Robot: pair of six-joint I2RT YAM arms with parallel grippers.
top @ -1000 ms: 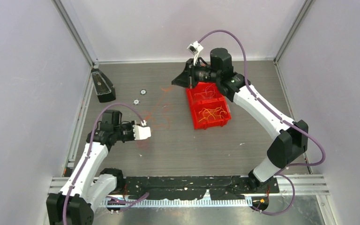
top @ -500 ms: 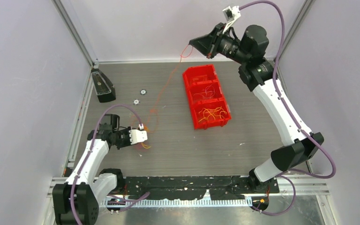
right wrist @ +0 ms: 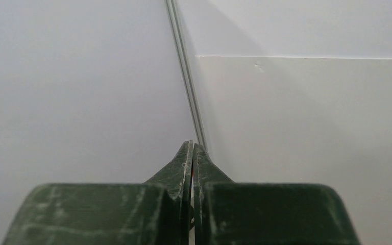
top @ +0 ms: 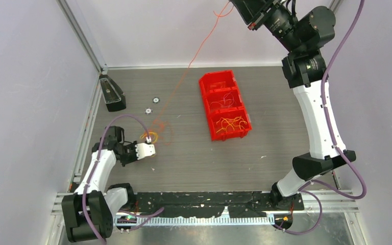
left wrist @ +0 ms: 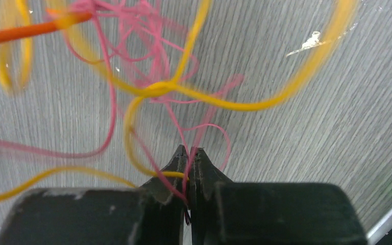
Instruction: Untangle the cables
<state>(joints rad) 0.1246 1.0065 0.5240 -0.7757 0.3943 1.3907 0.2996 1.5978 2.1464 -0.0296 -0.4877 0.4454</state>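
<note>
Cables (top: 152, 137) lie tangled at 8 o'clock on the table (top: 265, 148); the left gripper (left wrist: 189, 150) pinches a pink cable (left wrist: 112, 97), jaws almost closed. The right gripper (right wrist: 192, 145), high at 1 o'clock, clamps the taut orange cable (top: 194, 56), which passes beside the bin (top: 204, 84) and washers (top: 155, 100)

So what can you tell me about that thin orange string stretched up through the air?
It is a hair-thin, flexible orange strand, pulled nearly straight on a slant. Its top end is pinched in the shut right gripper, raised high near the back wall. Its bottom end runs into the tangle of yellow and pink loops on the grey table, where the shut left gripper clamps that tangle.
</note>
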